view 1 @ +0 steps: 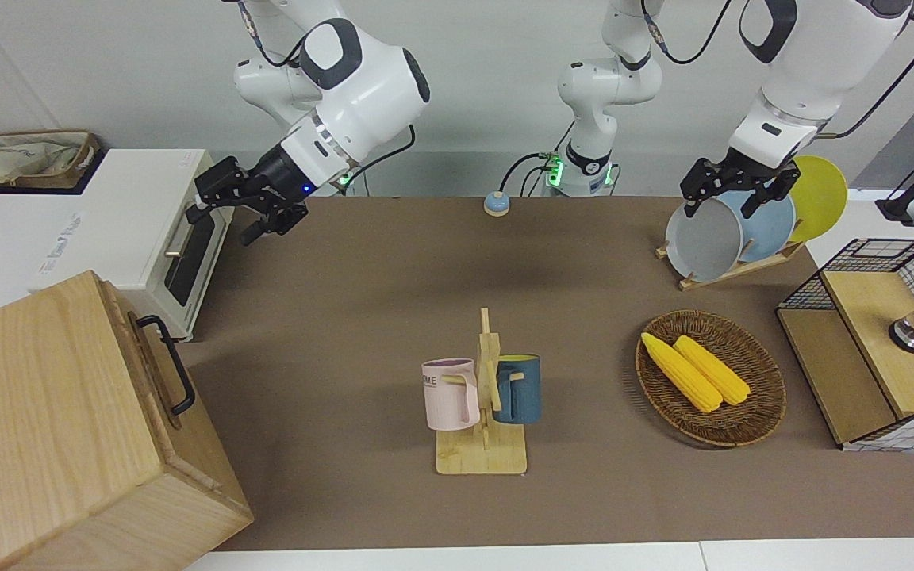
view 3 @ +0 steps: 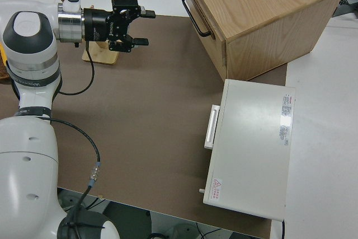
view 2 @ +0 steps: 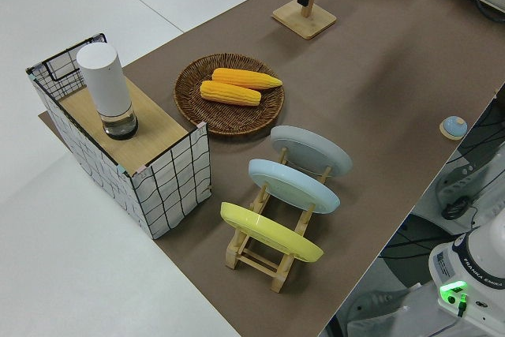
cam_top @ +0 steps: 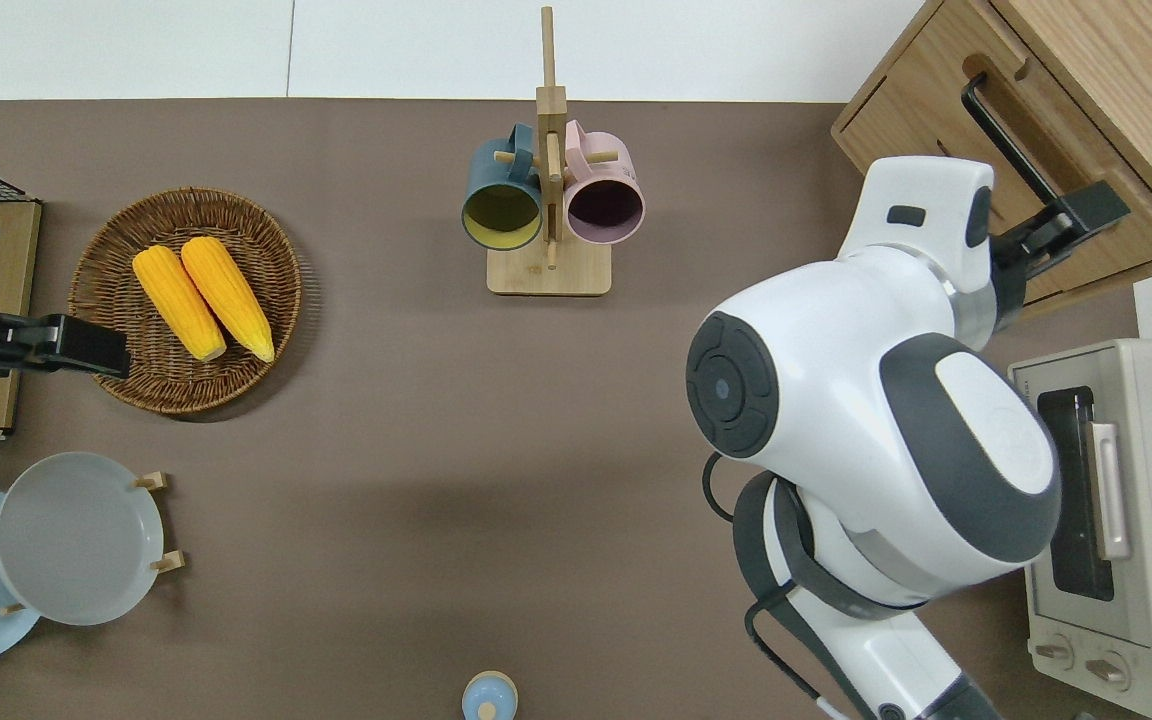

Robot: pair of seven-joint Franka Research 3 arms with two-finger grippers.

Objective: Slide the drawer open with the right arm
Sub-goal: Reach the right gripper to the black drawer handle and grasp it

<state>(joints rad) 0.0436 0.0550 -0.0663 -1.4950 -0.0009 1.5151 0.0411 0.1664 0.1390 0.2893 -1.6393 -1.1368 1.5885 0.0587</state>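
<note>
The drawer (cam_top: 1036, 190) sits shut in the large light-wood box (view 1: 44, 412) at the right arm's end of the table. Its flat front carries a black loop handle (view 1: 170, 365) (view 3: 194, 14). My right gripper (view 3: 144, 27) (view 1: 223, 224) is up in the air and open, its fingers pointing toward the drawer front and holding nothing. In the overhead view the right gripper (cam_top: 1076, 225) lies over the handle's end nearer to the robots. The right side view shows a clear gap between fingertips and handle. My left gripper (view 1: 731, 198) is parked.
A white oven (view 1: 179, 238) stands beside the box, nearer to the robots. Mid-table is a wooden mug rack (view 1: 482, 444) with two mugs. Toward the left arm's end are a wicker basket (view 1: 766, 404) with corn, a plate rack (view 1: 743, 266) and a wire-mesh cabinet (view 1: 862, 349).
</note>
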